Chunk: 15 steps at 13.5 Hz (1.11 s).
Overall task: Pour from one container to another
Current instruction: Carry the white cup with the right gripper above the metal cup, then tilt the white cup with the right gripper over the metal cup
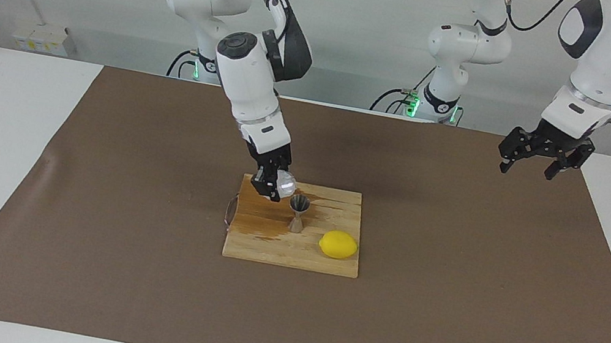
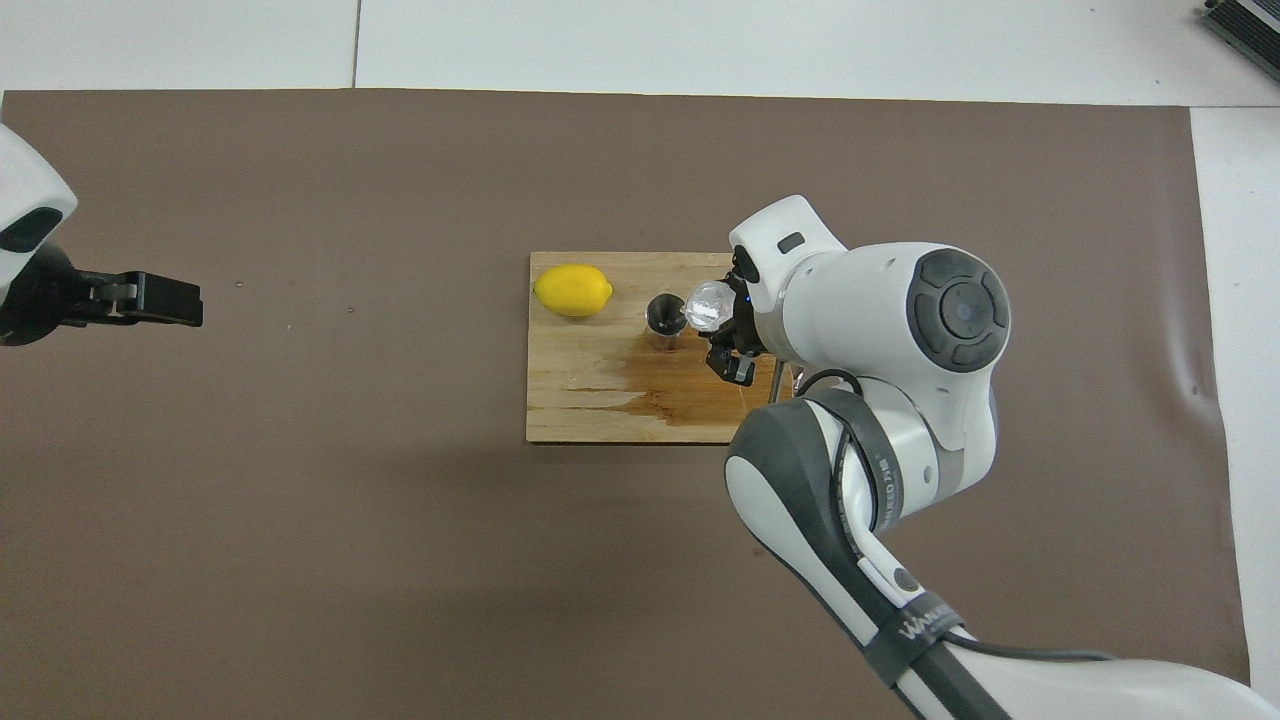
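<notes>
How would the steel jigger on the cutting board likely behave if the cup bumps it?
The jigger stands upright on a small foot with a narrow waist, so it would probably tip easily. The board looks wet around it, so it might also slide. The right hand holds the cup tilted close beside its rim, leaving little margin.

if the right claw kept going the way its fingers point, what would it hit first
Probably the cutting board. The right claw, shut on the clear cup, points steeply down beside the jigger, so it should meet bare wood first, though depth is hard to judge.
</notes>
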Tool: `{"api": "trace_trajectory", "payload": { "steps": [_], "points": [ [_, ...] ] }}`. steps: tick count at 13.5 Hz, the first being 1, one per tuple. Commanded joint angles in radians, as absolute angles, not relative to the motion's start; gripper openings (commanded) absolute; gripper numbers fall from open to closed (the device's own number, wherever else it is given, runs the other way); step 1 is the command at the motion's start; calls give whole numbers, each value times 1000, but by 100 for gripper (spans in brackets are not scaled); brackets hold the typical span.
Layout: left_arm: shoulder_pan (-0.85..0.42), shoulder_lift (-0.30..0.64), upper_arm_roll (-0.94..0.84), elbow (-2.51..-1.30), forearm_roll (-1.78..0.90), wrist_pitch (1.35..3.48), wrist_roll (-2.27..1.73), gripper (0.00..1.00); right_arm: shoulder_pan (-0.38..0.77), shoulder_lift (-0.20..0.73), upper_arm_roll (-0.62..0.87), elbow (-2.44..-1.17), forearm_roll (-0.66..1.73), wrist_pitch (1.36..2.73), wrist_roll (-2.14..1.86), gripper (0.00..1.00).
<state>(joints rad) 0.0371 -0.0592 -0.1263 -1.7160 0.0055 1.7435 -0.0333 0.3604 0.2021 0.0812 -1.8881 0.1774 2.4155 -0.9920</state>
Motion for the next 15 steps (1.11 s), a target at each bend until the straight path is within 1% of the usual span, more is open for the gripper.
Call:
{"api": "trace_trajectory", "payload": {
  "steps": [1, 6, 11, 15],
  "points": [
    [46, -74, -130, -1726, 18, 1729, -26, 100, 368, 209, 81, -1882, 79, 2442, -898, 8],
    [46, -74, -130, -1726, 18, 1729, -26, 100, 387, 215, 81, -1882, -17, 2454, -835, 8],
    [46, -74, -130, -1724, 18, 1729, -26, 100, 387, 216, 86, -1884, -12, 2460, -833, 8],
    [46, -74, -130, -1726, 18, 1729, -26, 100, 379, 222, 87, -1890, 35, 2485, -830, 8]
  ]
}}
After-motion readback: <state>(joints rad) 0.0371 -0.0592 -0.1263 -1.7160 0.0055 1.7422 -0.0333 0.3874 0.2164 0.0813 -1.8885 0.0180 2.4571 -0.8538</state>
